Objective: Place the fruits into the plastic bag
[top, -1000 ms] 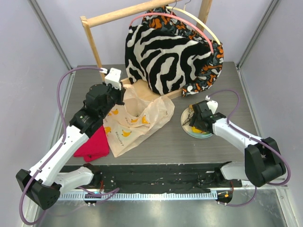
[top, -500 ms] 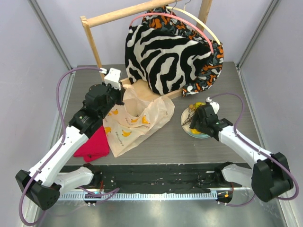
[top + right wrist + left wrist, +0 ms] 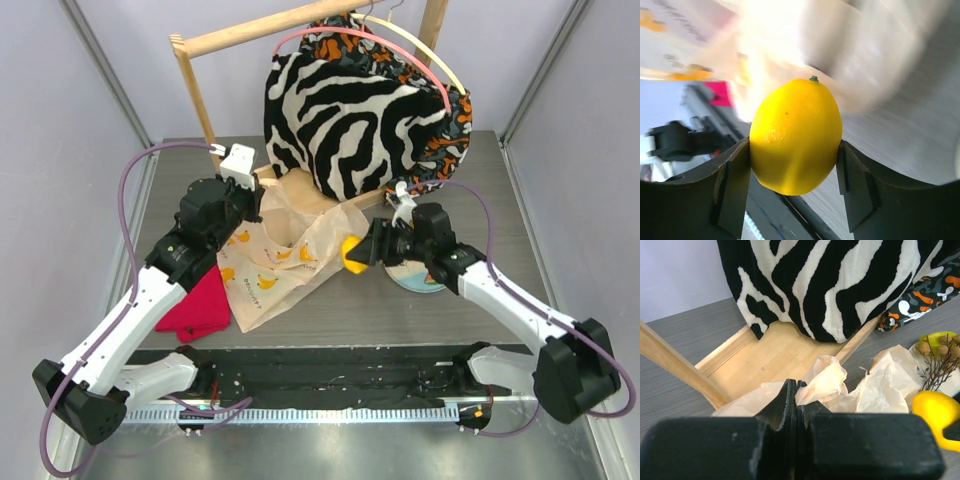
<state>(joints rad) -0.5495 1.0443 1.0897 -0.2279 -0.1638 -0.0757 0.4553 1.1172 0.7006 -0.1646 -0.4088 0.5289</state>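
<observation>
While the right tool [image 3: 362,250] is clamped on the yellow lemon [image 3: 352,253], we record the carry step of the task as the one in hand. The right wrist view shows both fingers pressed flat against the lemon's sides, with the fruit seated squarely between them. In the overhead view the lemon hangs above the counter [image 3: 350,310] at centre frame. It is between the plate [image 3: 412,283] to its right and the plastic bag [image 3: 290,255] to its left, just beside the bag's right-hand edge and not yet over its mouth.

The left tool [image 3: 796,390] is closed, its jaws pinching a fold of the bag's rim. From the left wrist view we judge that it holds the rim up. The bag lies crumpled at centre left of the overhead frame, in front of the wooden rack [image 3: 200,90] that carries the zebra-striped garment [image 3: 340,110]. A red cloth [image 3: 200,305] lies at the bag's lower left. We cannot tell how wide the mouth stands open, as the folds hide it.

On the plate we see brownish grapes [image 3: 935,347] on their stalks and a yellow-green piece behind them. We cannot make out any other fruit.

Next move, in our judgement: bring the lemon leftward over the opening near the left tool, lower it inside the rim, then part the fingers. The thin film may fold across the mouth, so clearance there needs checking first.
</observation>
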